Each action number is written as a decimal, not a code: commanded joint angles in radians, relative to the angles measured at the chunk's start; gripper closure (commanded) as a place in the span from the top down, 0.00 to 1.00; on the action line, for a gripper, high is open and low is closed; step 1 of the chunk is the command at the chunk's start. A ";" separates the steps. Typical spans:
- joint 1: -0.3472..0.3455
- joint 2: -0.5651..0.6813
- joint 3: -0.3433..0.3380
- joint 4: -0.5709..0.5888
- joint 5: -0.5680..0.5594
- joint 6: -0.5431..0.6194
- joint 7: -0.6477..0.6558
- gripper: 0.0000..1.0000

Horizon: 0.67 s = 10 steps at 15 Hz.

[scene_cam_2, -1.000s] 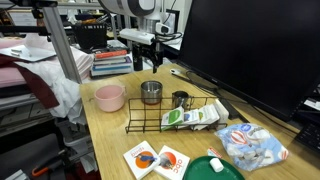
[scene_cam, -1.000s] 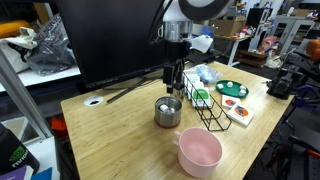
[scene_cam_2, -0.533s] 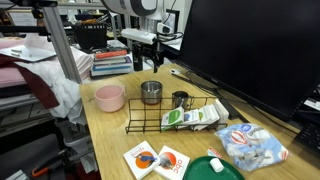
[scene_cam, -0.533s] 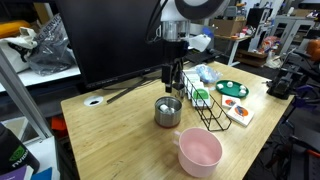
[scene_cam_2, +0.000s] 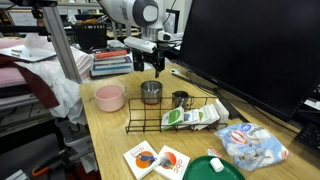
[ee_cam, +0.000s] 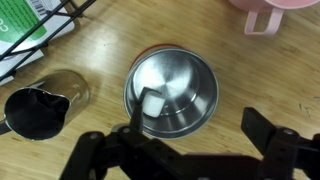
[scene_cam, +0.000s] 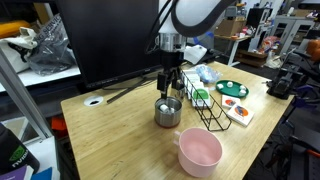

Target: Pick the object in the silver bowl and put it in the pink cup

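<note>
Wooden counter (scene_cam: 110, 135): the spread gripper (scene_cam: 167, 88) has lowered over the silver bowl (scene_cam: 168, 115), ready to take the whitish object (ee_cam: 150, 101).

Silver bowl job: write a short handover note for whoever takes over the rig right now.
Gripper: open, empty, hanging just above the bowl.
Object: small and pale, lying inside the bowl, not yet gripped.
Cup: upright, standing apart from the bowl, nothing seen in it.
Done: gripper lined up over the bowl.
Left: lower into the bowl, close on the object, lift, carry to the cup, release.
</note>
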 commanded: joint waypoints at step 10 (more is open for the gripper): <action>0.015 0.101 -0.020 0.032 -0.012 0.041 0.053 1.00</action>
